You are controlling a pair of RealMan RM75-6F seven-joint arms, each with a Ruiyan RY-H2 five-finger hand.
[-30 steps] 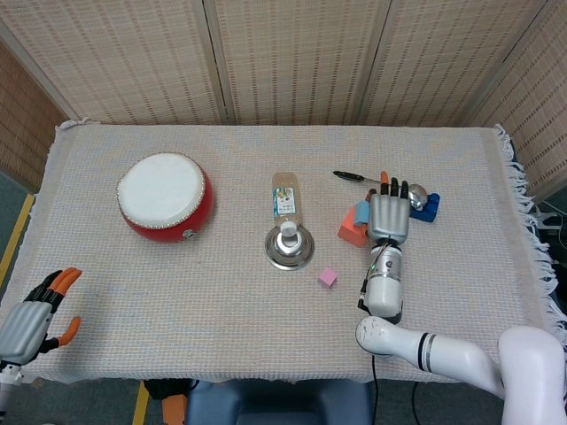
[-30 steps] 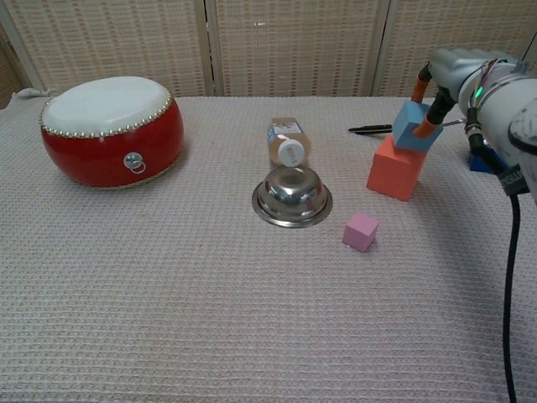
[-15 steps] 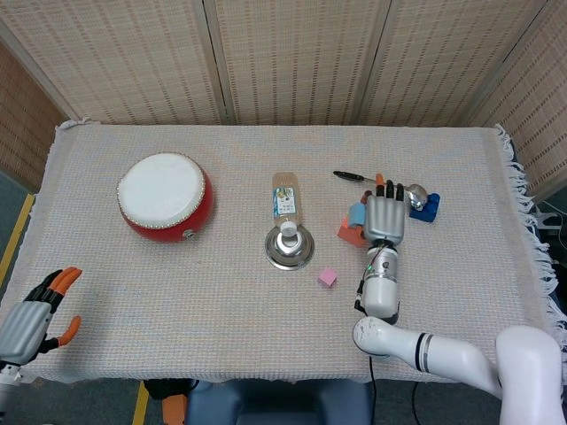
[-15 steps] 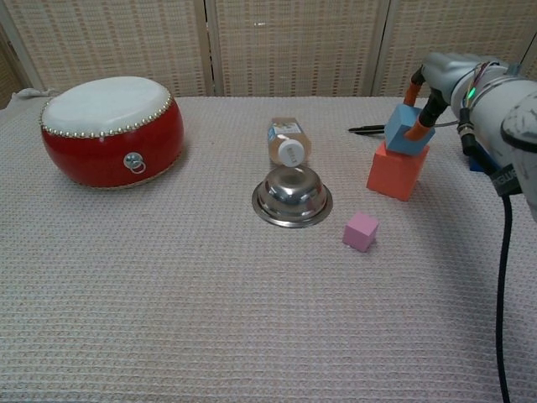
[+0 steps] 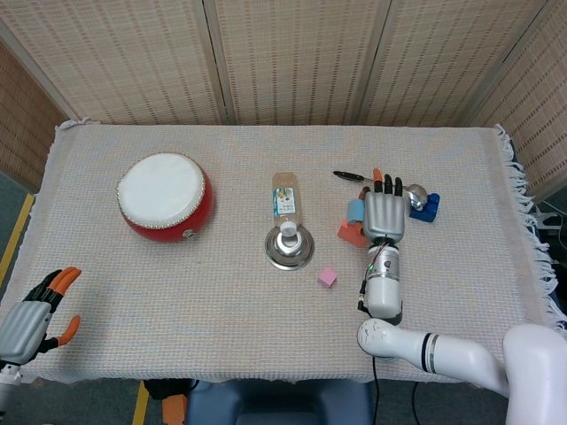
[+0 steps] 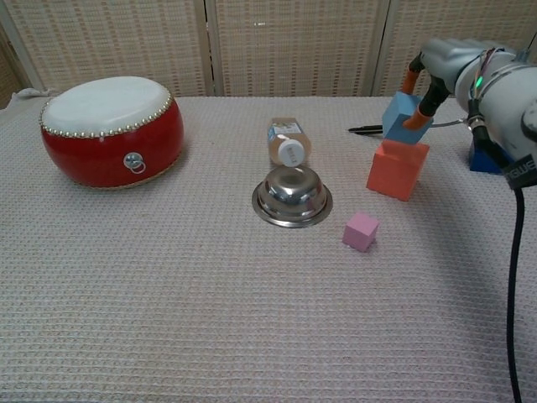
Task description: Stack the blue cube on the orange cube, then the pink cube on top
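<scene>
- Your right robot hand (image 6: 436, 71) pinches the blue cube (image 6: 401, 115), tilted, just above the orange cube (image 6: 397, 169); contact is unclear.
- From the head view, that hand leaves most of both cubes in sight.
- The pink cube (image 6: 361, 231) lies on the bench (image 6: 168, 294), near the steel bowl (image 6: 292, 195).
- Your left robot hand (image 5: 35, 319) is empty, fingers apart, partly cut off.

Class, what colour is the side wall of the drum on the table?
Red, under a white top skin; the drum shows it best in the chest view.

The right robot hand (image 6: 432, 71) holds the blue cube (image 6: 403, 117) tilted over the orange cube (image 6: 397, 170), with the pink cube (image 6: 361, 231) near a metal bowl (image 6: 292, 196), bottle (image 6: 288, 140) and red drum (image 6: 110, 130).
</scene>
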